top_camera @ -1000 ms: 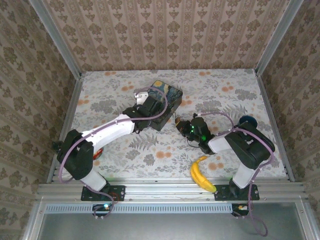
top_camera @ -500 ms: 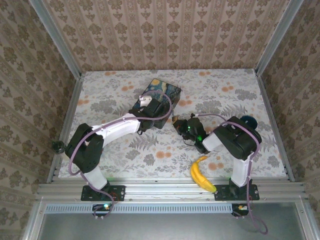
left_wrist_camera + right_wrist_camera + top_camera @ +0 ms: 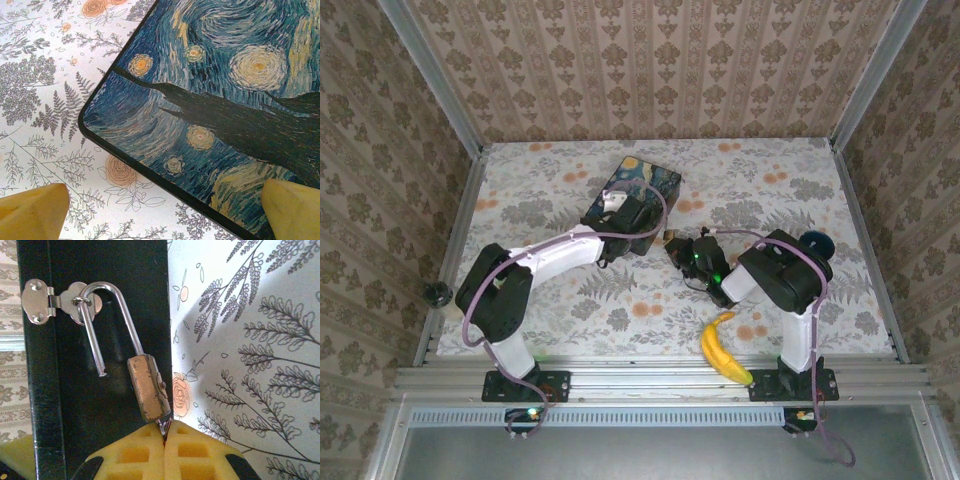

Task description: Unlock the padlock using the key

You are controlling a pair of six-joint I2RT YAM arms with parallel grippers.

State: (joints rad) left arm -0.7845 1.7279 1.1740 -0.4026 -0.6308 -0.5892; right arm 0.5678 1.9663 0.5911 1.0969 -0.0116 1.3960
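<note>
Padlock (image 3: 149, 387) hangs off the hasp (image 3: 50, 302) on the starry-night box's (image 3: 655, 180) dark side, with the short shackle leg out of the body. Right gripper (image 3: 164, 440) is pinched tight on the key (image 3: 163, 426), tip at the lock's bottom. Left gripper (image 3: 162, 207) is spread wide over the box's rounded lid corner, bare floral cloth (image 3: 45, 75) beside it. Banana (image 3: 722, 350) lies well apart, by the near edge.

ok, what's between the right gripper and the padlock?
A short bit of the key, pinched in the right gripper and entering the padlock base. Right wrist view.
</note>
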